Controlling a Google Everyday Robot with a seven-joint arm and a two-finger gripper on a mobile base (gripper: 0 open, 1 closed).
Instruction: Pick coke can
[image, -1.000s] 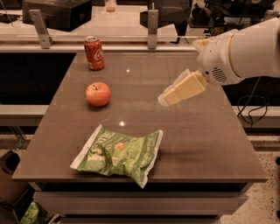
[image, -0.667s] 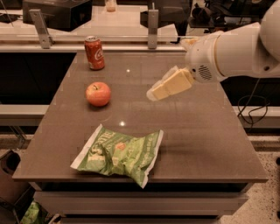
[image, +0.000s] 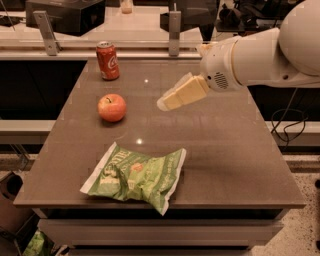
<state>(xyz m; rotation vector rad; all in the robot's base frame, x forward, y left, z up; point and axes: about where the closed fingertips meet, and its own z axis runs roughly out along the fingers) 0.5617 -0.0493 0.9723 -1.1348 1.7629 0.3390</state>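
The coke can (image: 107, 60) is a red can with white lettering and a silver top. It stands upright at the far left corner of the brown table (image: 235, 150). My gripper (image: 164, 103) hangs above the middle of the table on a white arm that comes in from the right. It points left and is well to the right of the can and nearer to me. It holds nothing.
A red-orange apple (image: 111, 107) sits in front of the can, left of the gripper. A green chip bag (image: 136, 175) lies near the table's front edge. Metal posts (image: 174, 32) and dark equipment stand behind the table's back edge.
The arm and gripper have moved left across the table, toward the can's side. The can, apple and bag have not moved.
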